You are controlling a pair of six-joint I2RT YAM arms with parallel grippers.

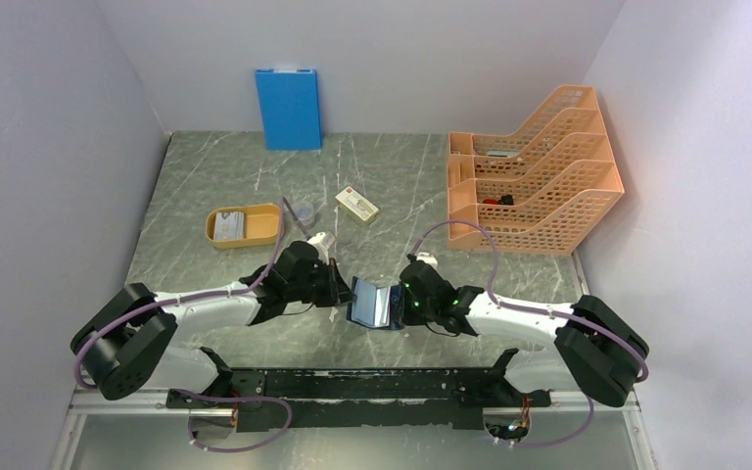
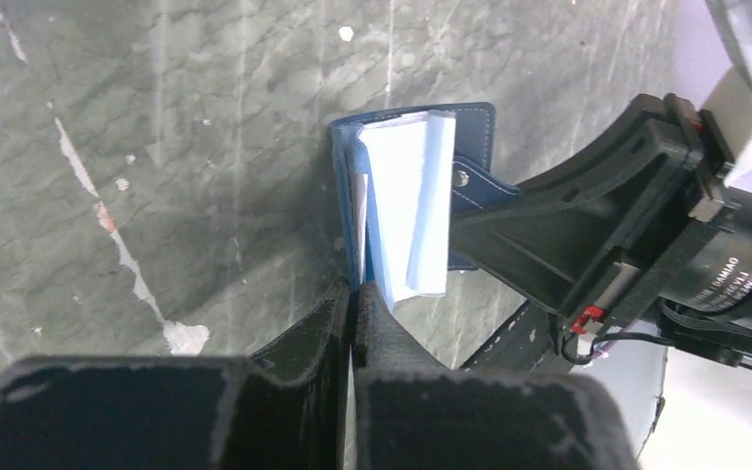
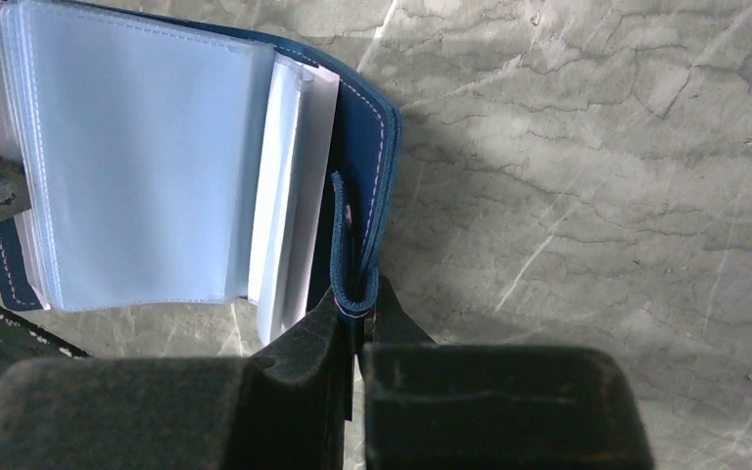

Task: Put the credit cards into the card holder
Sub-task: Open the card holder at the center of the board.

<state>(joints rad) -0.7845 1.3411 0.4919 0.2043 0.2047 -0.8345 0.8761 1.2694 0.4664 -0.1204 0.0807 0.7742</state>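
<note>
The card holder (image 1: 373, 304) is being held open near the front edge of the grey marbled table (image 1: 255, 181), its clear sleeves showing; the left gripper (image 2: 352, 305) is pinching one cover edge, its jaws closed tight; the right gripper (image 3: 357, 311) is clamping the opposite cover the same way; the credit cards (image 1: 228, 226) are resting in the orange tray (image 1: 262, 225), well apart.

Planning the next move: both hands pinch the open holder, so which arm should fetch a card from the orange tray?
Probably left. The tray with the card lies on its side, just beyond the left hand. The right hand can hold the holder by its cover.
</note>
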